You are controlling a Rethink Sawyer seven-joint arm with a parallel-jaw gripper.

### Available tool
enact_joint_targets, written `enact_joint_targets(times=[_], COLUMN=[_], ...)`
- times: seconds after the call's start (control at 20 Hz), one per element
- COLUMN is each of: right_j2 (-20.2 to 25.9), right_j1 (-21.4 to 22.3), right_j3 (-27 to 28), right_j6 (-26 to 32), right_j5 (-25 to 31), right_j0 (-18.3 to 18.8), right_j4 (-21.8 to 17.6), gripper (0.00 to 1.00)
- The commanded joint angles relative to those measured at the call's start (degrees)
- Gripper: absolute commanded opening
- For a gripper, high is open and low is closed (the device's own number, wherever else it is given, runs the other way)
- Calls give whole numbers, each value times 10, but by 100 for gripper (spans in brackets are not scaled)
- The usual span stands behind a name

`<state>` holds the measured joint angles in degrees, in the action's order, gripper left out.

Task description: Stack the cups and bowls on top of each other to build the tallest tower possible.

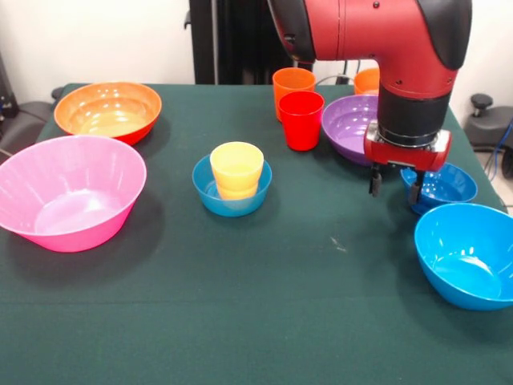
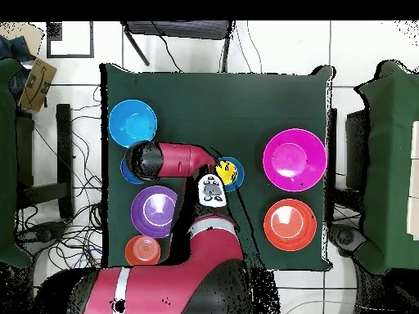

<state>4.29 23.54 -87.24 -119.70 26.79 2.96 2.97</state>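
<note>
A: If the gripper (image 1: 394, 186) goes down from where it hangs, what could go wrong?

B: Its two fingers are apart and hold nothing. They hang over the near edge of the small blue bowl (image 1: 442, 186) on the right side in the front view. I think a finger could hit that edge and tip the bowl, or push it into the big blue bowl (image 1: 469, 255) just beside it.

A: Where are the other things?

B: The yellow cup (image 1: 237, 170) sits inside another small blue bowl (image 1: 231, 196) in the middle. That is the only stack so far. The red cup (image 1: 301, 119) and the orange cup (image 1: 292, 86) stand close together, near the purple bowl (image 1: 354, 124). A small orange bowl (image 1: 367, 80) peeks out behind the arm. The pink bowl (image 1: 70, 191) and the large orange bowl (image 1: 107, 111) sit close together on the other side.

A: What is the table like?

B: The table (image 1: 264, 321) has a dark green cloth. I think shiny bowls could slide on it when bumped.

A: And the room?

B: From above I see a white tiled floor (image 2: 352, 74), black cables (image 2: 82, 229) and a cardboard box (image 2: 34, 82)
</note>
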Motion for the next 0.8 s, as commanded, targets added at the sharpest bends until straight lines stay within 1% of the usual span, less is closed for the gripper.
enact_joint_targets(times=[0.05, 0.35, 0.5, 0.6, 0.8], right_j2=[67, 58, 41, 38, 39], right_j1=[1, 11, 13, 13, 17], right_j3=[-22, -4, 6, 11, 21], right_j6=[46, 44, 41, 37, 38], right_j5=[-15, -31, -35, -34, -14], right_j0=[15, 10, -2, -3, -2], right_j4=[-53, -78, -100, -108, -117], gripper=[100, 100, 100, 100, 100])
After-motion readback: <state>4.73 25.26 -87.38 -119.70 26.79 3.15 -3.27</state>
